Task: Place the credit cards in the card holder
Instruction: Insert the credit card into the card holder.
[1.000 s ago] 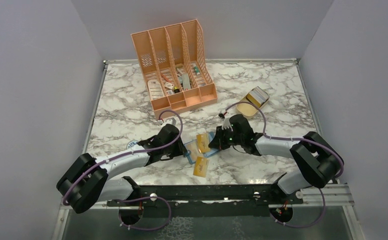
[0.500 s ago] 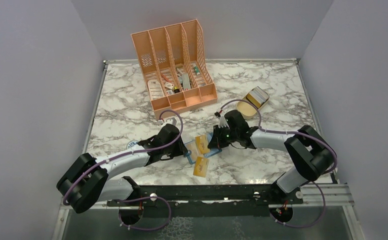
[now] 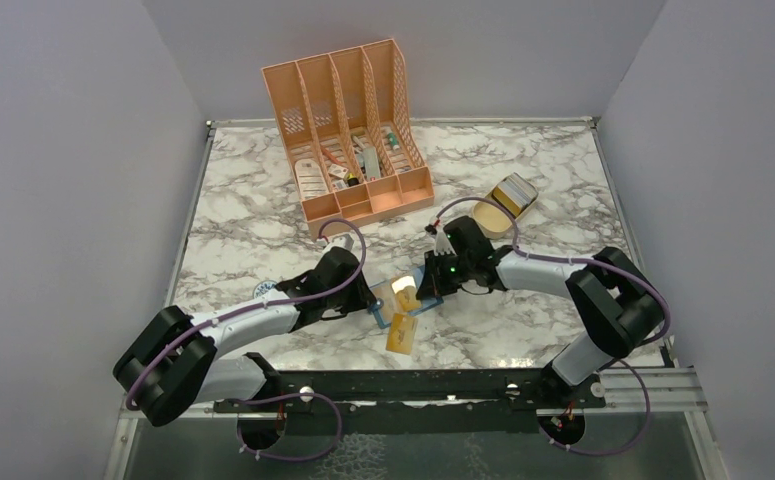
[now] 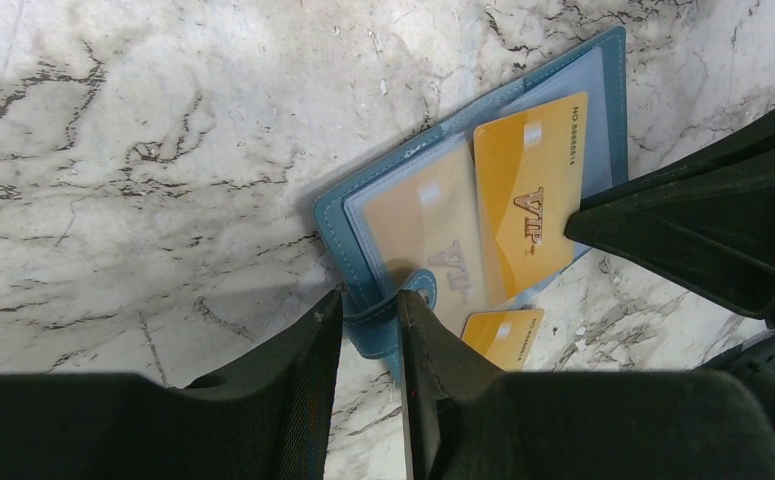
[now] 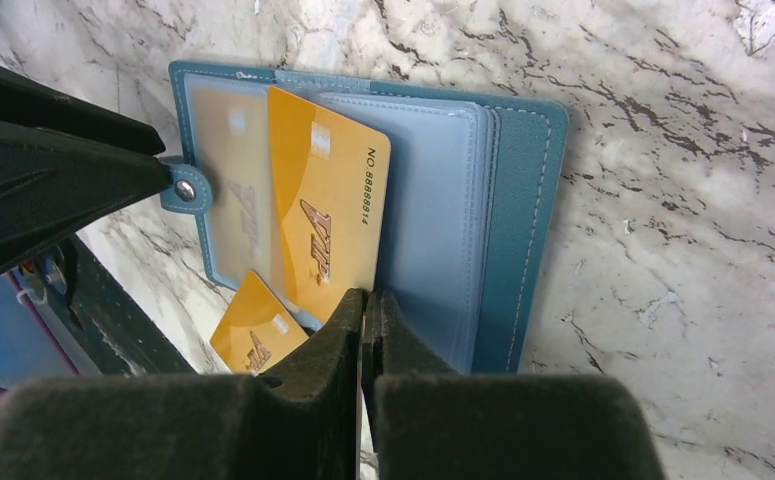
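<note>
Gripping now: your right end effector (image 5: 365, 310) is closed almost to nothing on 1 long edge of the gold VIP card (image 5: 328, 215).
Left side: your left end effector (image 4: 368, 312) is nearly closed, with the snap tab (image 4: 418, 290) pinched in the narrow gap, pinning the card holder (image 5: 523, 230) to the surface (image 5: 683, 200).
Card position: the held card lies slightly tilted over the open holder's clear sleeves (image 5: 433, 220). You cannot tell whether its far edge has entered a pocket.
Other cards: 1 sleeved card (image 4: 428, 225) shows pale through the plastic. 1 loose card (image 4: 498, 335) rests on the surface, touching the holder's edge.
Card handling: likely light, thin, stiff and glossy, so it can slip or pivot in a corner pinch. Hold it mid-edge and push along its length.
Holder handling: probably soft and light, with floppy sleeves, so it would slide on the marble unless you keep the tab clamped.
Loose card: it lies flat, so expect to need an exposed edge to lift it.
</note>
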Controlling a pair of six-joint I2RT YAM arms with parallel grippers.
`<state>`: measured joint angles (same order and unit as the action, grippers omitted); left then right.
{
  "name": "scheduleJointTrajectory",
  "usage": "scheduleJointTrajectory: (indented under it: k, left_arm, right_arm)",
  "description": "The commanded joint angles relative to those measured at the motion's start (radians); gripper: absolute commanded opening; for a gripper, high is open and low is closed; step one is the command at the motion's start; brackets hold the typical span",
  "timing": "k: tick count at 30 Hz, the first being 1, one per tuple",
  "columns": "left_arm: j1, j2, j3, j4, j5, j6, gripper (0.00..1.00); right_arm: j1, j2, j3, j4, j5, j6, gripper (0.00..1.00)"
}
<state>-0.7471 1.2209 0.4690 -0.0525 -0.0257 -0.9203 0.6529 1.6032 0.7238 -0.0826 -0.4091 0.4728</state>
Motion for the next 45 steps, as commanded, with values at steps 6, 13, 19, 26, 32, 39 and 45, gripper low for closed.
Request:
scheduleJointTrajectory:
  k: [6, 13, 19, 26, 32, 39, 45]
  left_arm:
    - [0.005, 0.023, 0.014, 0.042, 0.028, 0.015, 0.29]
    - [0.005, 0.036, 0.015, 0.057, 0.042, 0.014, 0.29]
    - [0.005, 0.042, 0.014, 0.066, 0.048, 0.014, 0.29]
    - [0.005, 0.042, 0.013, 0.069, 0.045, 0.015, 0.29]
    - [0.005, 0.043, 0.011, 0.078, 0.050, 0.012, 0.29]
    - [0.005, 0.038, 0.001, 0.092, 0.060, 0.012, 0.29]
    - [0.005, 0.040, -0.002, 0.110, 0.070, 0.012, 0.29]
  right_arm:
    - [0.000, 0.037, 0.039, -0.111, 0.016, -0.056, 0.01]
    - [0.005, 0.060, 0.058, -0.128, 0.004, -0.068, 0.01]
    - [0.012, 0.071, 0.073, -0.157, 0.019, -0.068, 0.01]
    - [0.014, 0.052, 0.087, -0.214, 0.080, -0.056, 0.01]
    - [0.019, 0.059, 0.098, -0.217, 0.065, -0.054, 0.01]
    - [0.046, 0.080, 0.115, -0.221, 0.064, -0.051, 0.01]
    - [0.060, 0.092, 0.141, -0.238, 0.076, -0.046, 0.01]
